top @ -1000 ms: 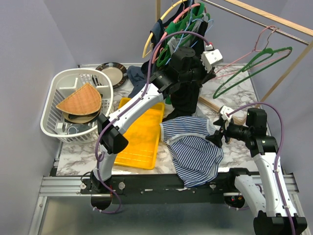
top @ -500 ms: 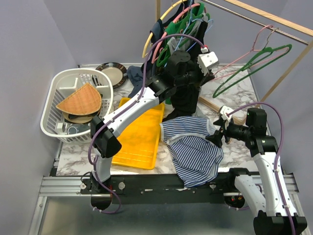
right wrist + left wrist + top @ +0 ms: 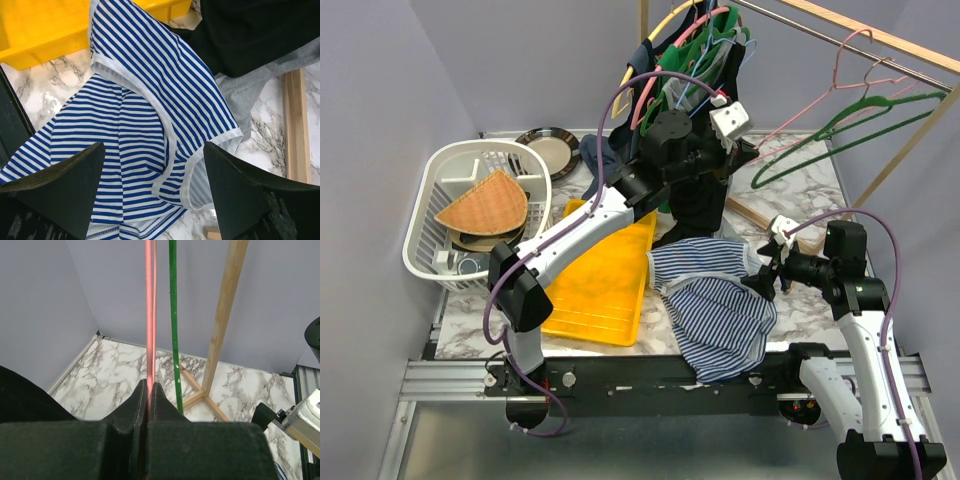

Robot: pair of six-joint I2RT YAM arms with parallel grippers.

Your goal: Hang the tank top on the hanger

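The striped tank top [image 3: 720,310] lies crumpled on the marble table at the near edge, partly hanging over it; it also fills the right wrist view [image 3: 145,100]. The thin pale-pink hanger [image 3: 798,118] has its hook lifted just off the metal rail at the right. My left gripper [image 3: 738,150] is shut on its thin bar, which shows as a pink rod [image 3: 151,315] running up from the closed left gripper [image 3: 148,390]. My right gripper [image 3: 765,275] is open and empty well above the top's white-edged strap, its fingers [image 3: 55,190] wide apart in the right wrist view [image 3: 152,185].
A dark green hanger [image 3: 840,118] hangs beside the pink one and shows in the left wrist view [image 3: 173,315]. There are also a wooden rack post [image 3: 225,325], a long black garment [image 3: 700,210], a yellow tray [image 3: 605,290], a white basket [image 3: 430,200], and more hangers at the back [image 3: 690,40].
My left arm has moved left and back with the pink hanger in its grip, swinging that hanger and the green one up to a flatter angle. The right arm and tank top have not moved.
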